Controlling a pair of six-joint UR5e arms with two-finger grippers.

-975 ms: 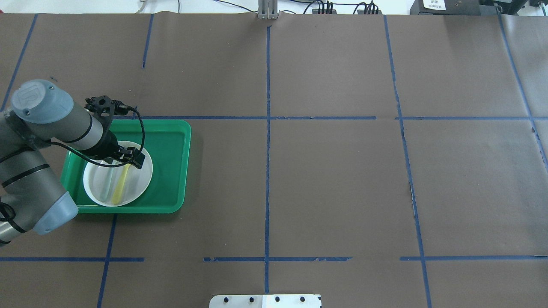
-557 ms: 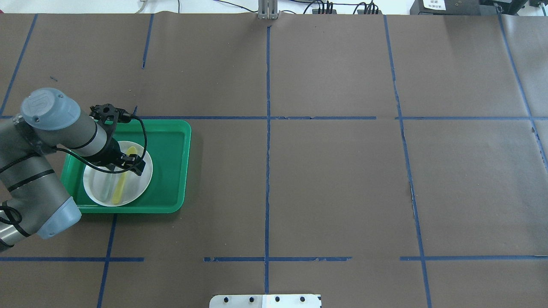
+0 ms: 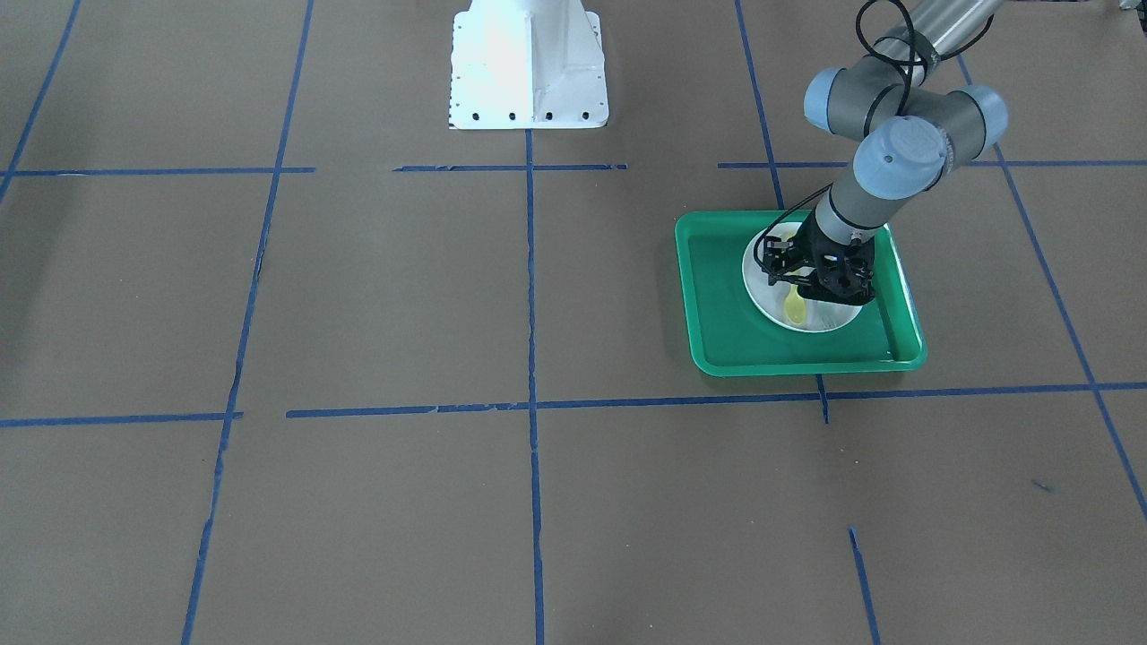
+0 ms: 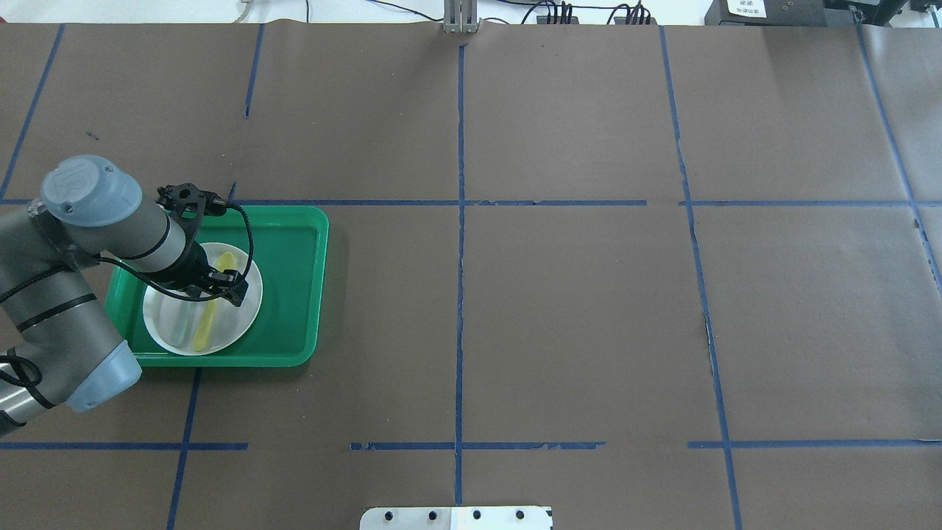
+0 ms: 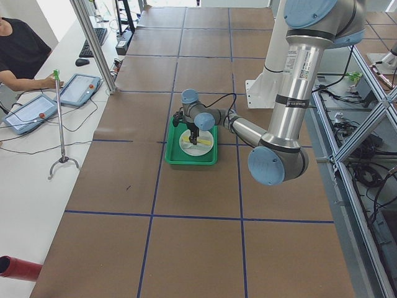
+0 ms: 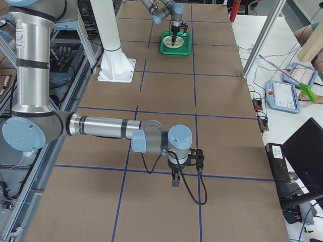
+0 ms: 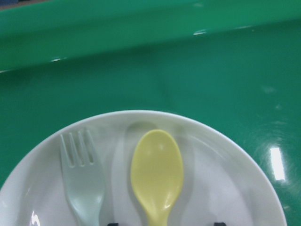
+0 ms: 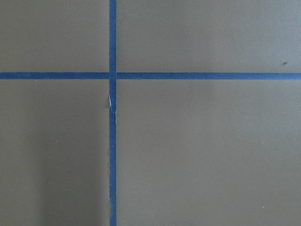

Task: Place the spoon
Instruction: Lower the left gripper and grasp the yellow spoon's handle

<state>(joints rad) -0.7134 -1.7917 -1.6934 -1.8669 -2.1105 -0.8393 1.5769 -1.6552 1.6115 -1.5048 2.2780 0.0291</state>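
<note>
The yellow spoon lies on the white plate beside a pale grey-green fork, bowl end pointing away from the robot. The plate sits in a green tray. In the overhead view the spoon shows on either side of my left gripper, which hovers low over its handle. In the left wrist view the two fingertips stand wide apart on either side of the handle, so the left gripper is open and holds nothing. My right gripper shows only in the exterior right view; it holds nothing, but I cannot tell whether it is open.
The tray has a raised rim around the plate. Brown paper with blue tape lines covers the table. The right wrist view shows only paper and tape. The white robot base stands at the table's edge.
My left gripper has shifted a little toward the robot along the spoon's handle, uncovering the spoon's bowl. The spoon and fork have stayed on the plate.
</note>
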